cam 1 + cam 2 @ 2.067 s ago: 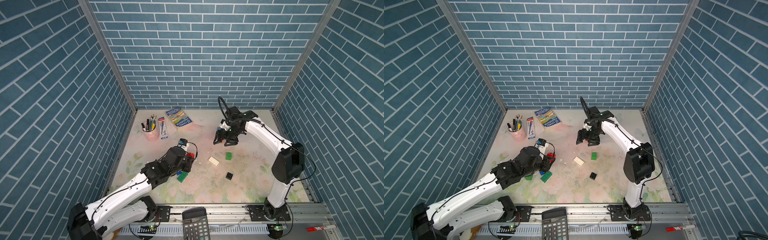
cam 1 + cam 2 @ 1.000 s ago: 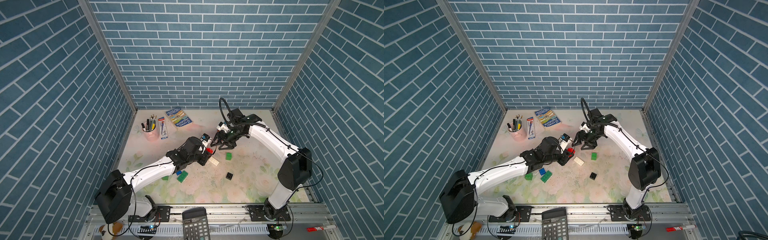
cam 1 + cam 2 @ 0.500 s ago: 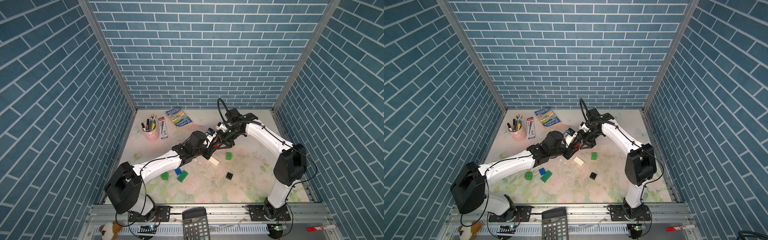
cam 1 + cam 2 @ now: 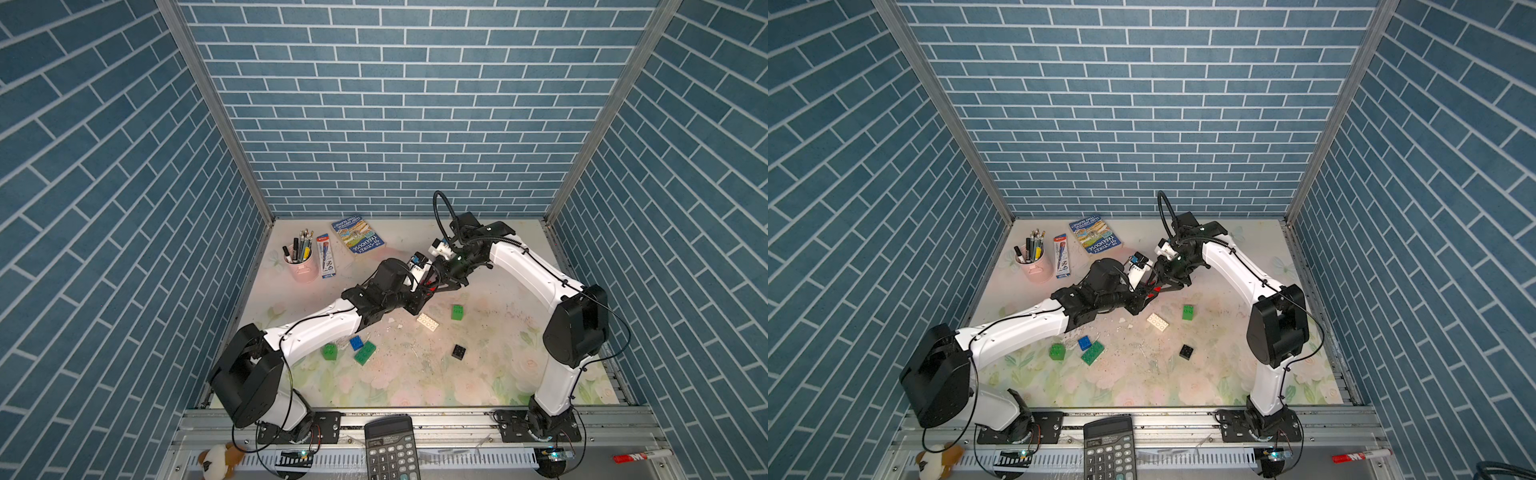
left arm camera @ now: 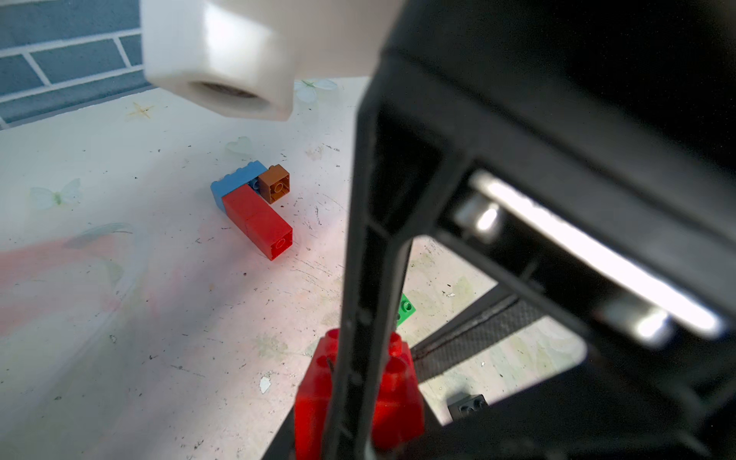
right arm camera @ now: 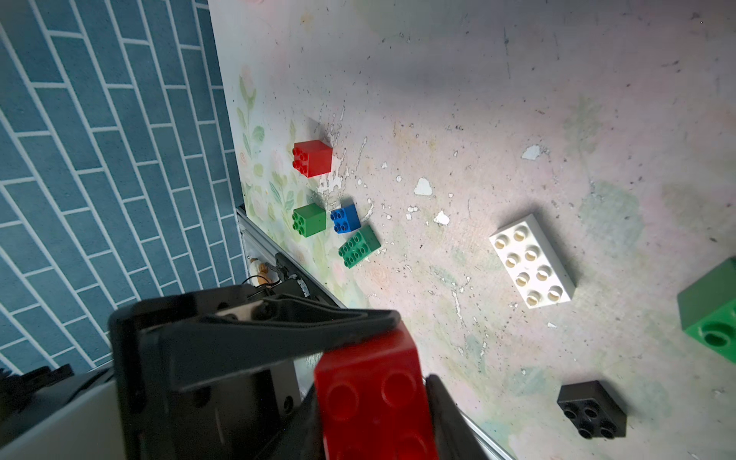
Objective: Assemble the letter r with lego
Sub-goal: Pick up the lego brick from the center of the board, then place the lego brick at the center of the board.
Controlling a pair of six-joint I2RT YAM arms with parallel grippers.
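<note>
A: Held piece, position?

B: The red brick is up off the mat, over its back-middle part, where the two arm tips meet. The left gripper and right gripper are both clamped on it, reaching in from opposite sides.

A: Which way does it face?

B: Studded face toward the right wrist camera. Glossy plain red, round studs two abreast. Its length seems to run out past the picture's edge, so I cannot say whether it is square or oblong.

A: Anything built?

B: A joined group lies on its side on the mat, hollow undersides toward the left wrist camera. Two red bricks in line make the long arm. A light blue brick sits crosswise at their far end. A brown brick is fixed on its other half, beside the red.

A: Loose stock?

B: White oblong brick, flat, studs up. Green brick just beside it. Black brick nearer the front.
</note>
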